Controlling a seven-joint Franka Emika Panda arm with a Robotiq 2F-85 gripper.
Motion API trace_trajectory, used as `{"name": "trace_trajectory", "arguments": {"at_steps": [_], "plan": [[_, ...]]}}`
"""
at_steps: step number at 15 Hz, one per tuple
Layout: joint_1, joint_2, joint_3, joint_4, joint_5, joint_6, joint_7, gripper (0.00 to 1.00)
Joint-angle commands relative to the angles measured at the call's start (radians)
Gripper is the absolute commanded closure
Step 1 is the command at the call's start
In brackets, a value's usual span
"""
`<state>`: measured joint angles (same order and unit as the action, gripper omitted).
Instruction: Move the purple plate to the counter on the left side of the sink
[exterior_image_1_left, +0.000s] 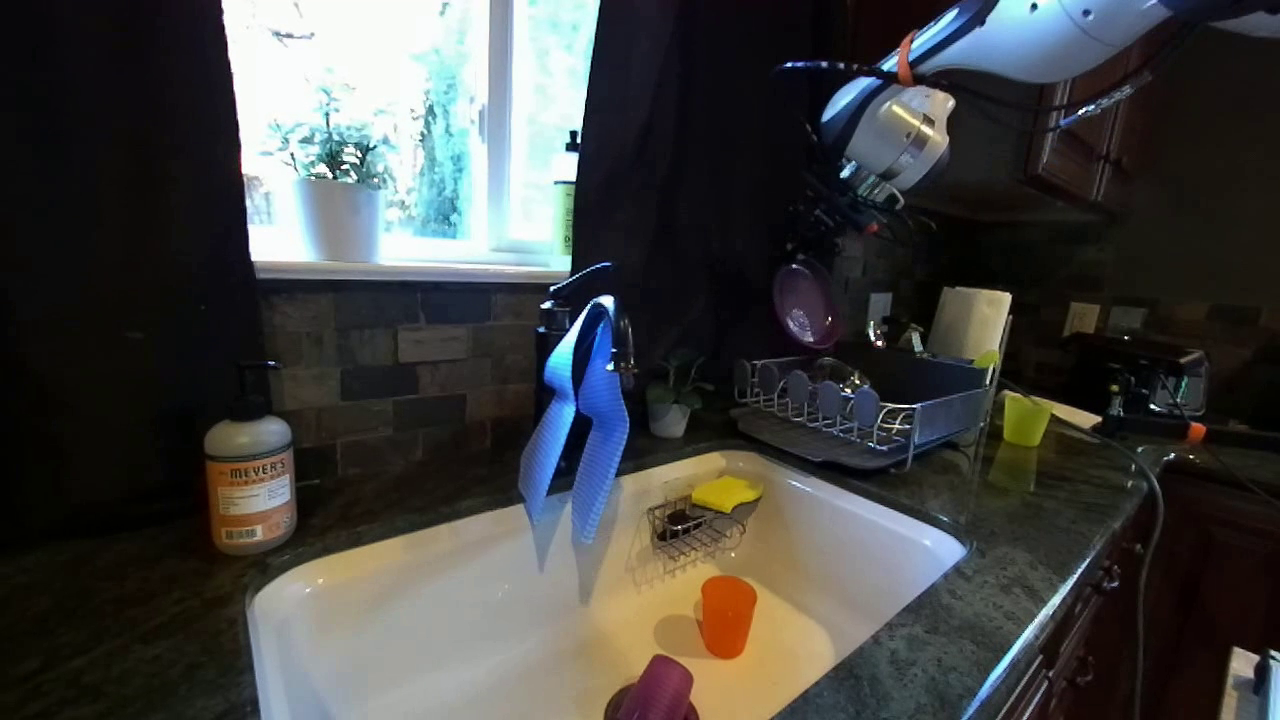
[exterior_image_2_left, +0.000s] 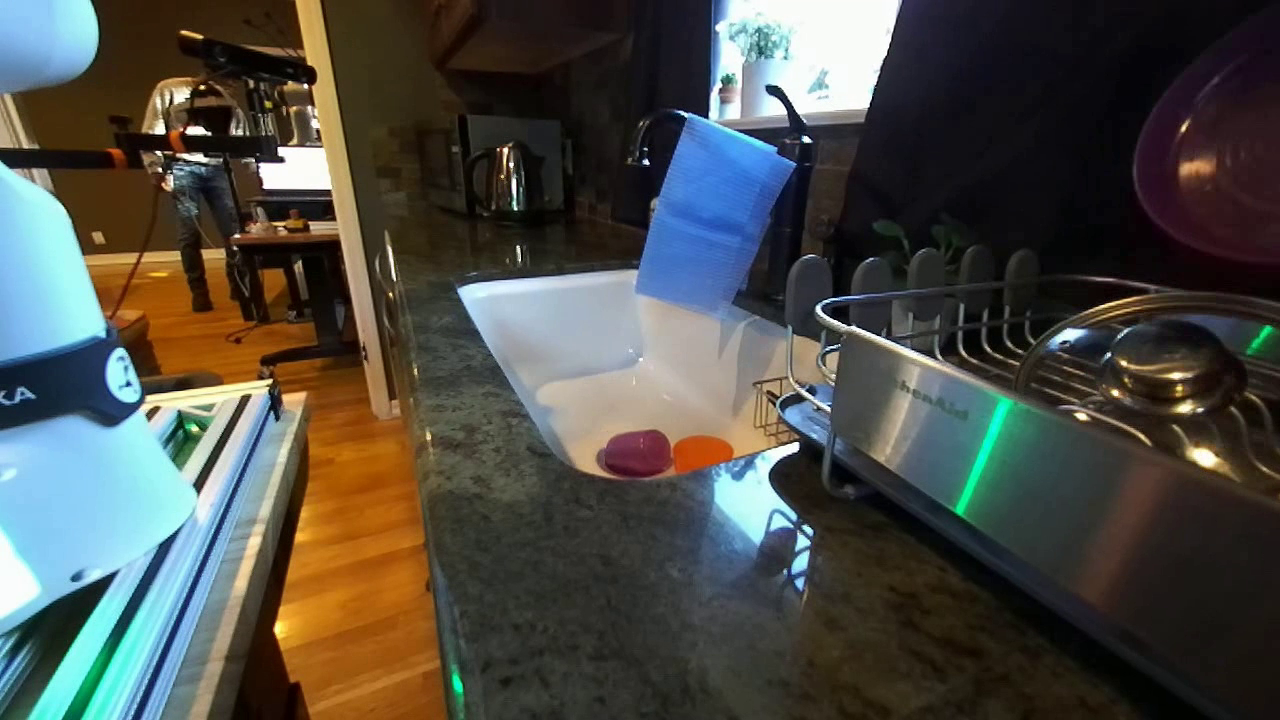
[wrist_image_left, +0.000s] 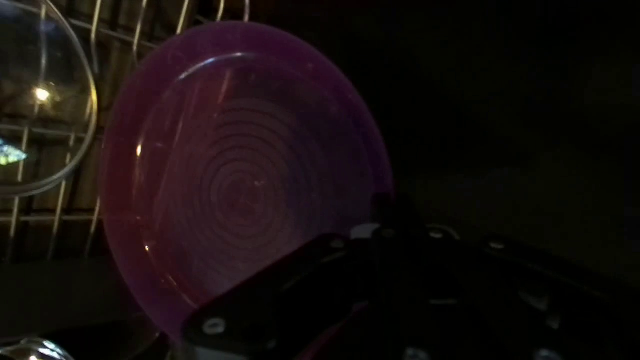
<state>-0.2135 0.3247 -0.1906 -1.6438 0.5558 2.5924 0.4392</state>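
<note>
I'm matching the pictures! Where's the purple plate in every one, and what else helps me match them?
In an exterior view: the purple plate is right of the middle, just above the dish rack.
In an exterior view: the purple plate is at the top right, cut off by the edge.
In the wrist view: the purple plate is big, left of the middle.
Shared landmark: the dish rack shows in all three.

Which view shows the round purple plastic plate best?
The wrist view: the round purple plastic plate appears large, concentric rings visible, though the black gripper hides its lower right. In an exterior view, the plate is small and dim; in an exterior view, the right edge crops the plate.
</note>
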Motion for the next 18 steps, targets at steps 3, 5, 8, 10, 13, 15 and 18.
{"name": "trace_trajectory", "arguments": {"at_steps": [3,5,8,10,13,15,18], "plan": [[0.047,-0.222,0.026,-0.194,-0.113,-0.019,-0.037,0.99],[0.052,-0.273,0.055,-0.224,-0.084,-0.120,-0.105,0.99],[0.091,-0.322,0.095,-0.273,-0.089,-0.241,-0.134,0.99],[0.124,-0.344,0.125,-0.299,-0.090,-0.312,-0.144,0.99],[0.170,-0.356,0.167,-0.317,-0.073,-0.425,-0.175,0.99],[0.171,-0.325,0.163,-0.283,-0.088,-0.395,-0.142,0.96],[0.180,-0.331,0.170,-0.293,-0.088,-0.402,-0.149,0.96]]}}
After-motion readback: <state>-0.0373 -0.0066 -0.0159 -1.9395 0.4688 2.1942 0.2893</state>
